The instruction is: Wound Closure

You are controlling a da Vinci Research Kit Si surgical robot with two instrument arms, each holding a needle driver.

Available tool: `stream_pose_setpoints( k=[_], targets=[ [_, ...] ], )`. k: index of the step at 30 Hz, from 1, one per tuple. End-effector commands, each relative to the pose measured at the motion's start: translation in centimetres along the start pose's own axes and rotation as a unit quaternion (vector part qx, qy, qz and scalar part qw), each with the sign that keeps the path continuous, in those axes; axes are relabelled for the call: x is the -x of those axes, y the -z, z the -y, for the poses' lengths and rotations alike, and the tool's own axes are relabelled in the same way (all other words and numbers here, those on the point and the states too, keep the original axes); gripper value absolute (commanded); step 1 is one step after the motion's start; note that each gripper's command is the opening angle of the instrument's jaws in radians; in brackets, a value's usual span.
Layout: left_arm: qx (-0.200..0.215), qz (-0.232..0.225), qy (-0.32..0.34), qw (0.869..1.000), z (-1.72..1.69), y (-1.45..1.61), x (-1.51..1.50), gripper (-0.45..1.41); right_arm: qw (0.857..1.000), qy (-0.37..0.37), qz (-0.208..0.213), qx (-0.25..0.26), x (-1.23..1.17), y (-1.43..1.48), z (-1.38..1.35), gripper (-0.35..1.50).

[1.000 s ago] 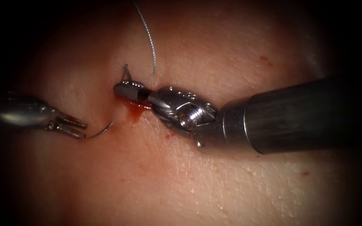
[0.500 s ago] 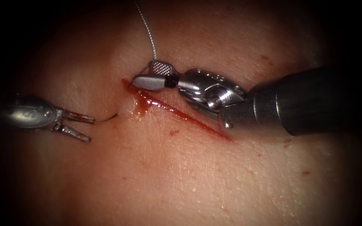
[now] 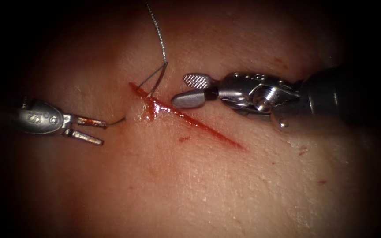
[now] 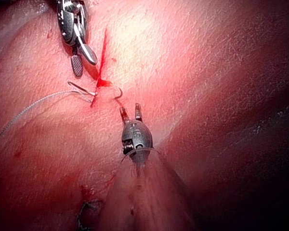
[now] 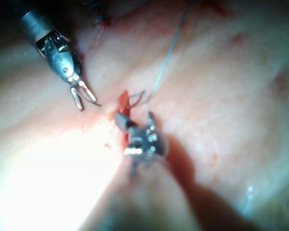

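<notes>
I see the left silver two-jawed pincer [image 3: 94,131] at 9 o'clock of the red diagonal cut [image 3: 186,118], jaws spread apart, holding nothing. The thin curved steel needle [image 3: 116,121] is in the pale pink tissue [image 3: 190,185]; its tip emerges left of the cut, just beside the left pincer. My right pincer [image 3: 189,90] is wide open and empty, at 3 o'clock of the grey thread [image 3: 157,37].
</notes>
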Motion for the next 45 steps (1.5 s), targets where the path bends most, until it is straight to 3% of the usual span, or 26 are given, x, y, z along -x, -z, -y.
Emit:
stream_pose_setpoints(
  k=[1, 10, 15, 28, 33, 42, 45],
  targets=[
    [-0.004, -0.013, -0.005, 1.000, -0.02, -0.06, 0.01, 0.07, 1.000, 0.004, 0.001, -0.003, 0.11, -0.08, 0.03, 1.25],
    [-0.033, -0.064, -0.020, 0.997, 0.14, 0.01, -0.24, 0.10, 1.000, 0.026, 0.004, -0.008, 0.29, -0.15, 0.06, 1.25],
    [-0.037, -0.067, -0.019, 0.997, 0.14, -0.05, -0.30, 0.12, 0.998, 0.058, 0.031, -0.012, 0.32, -0.14, 0.07, 1.25],
    [-0.020, -0.077, -0.020, 0.997, 0.18, -0.26, -0.35, 0.10, 0.997, 0.070, 0.028, -0.004, 0.32, -0.12, 0.04, 1.25],
    [-0.017, -0.079, -0.023, 0.996, 0.18, -0.30, -0.36, -0.03, 0.997, 0.070, 0.028, -0.003, 0.32, -0.12, 0.04, 1.25],
    [0.008, -0.088, 0.020, 0.996, 0.16, -0.31, -0.36, -0.45, 0.997, 0.070, 0.029, -0.001, 0.32, -0.13, 0.06, 1.25],
    [0.028, -0.090, 0.041, 0.995, 0.12, -0.31, -0.39, -0.45, 0.997, 0.070, 0.029, -0.001, 0.32, -0.13, 0.06, 1.25]
  ],
)
